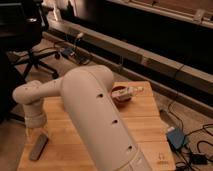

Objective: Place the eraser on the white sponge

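- Wooden table (145, 120) in the middle of a dim room, a dark office chair (30, 45) behind it on the left and a blue box (176, 137) on the floor to the right.
- A bulky white arm (95, 115) stretches across the tabletop to its left side, wrist pointing down.
- The gripper (40, 132) hangs over the near left corner, fingers spread wide, nothing in them.
- The eraser (38, 147) — a grey bar — lies flat on the wood right at the gripper's tips; touching or not, I can't tell.
- A red bowl (120, 96) sits at the far side, well apart from the eraser, with a white item (133, 91) in it — poking out to the right.
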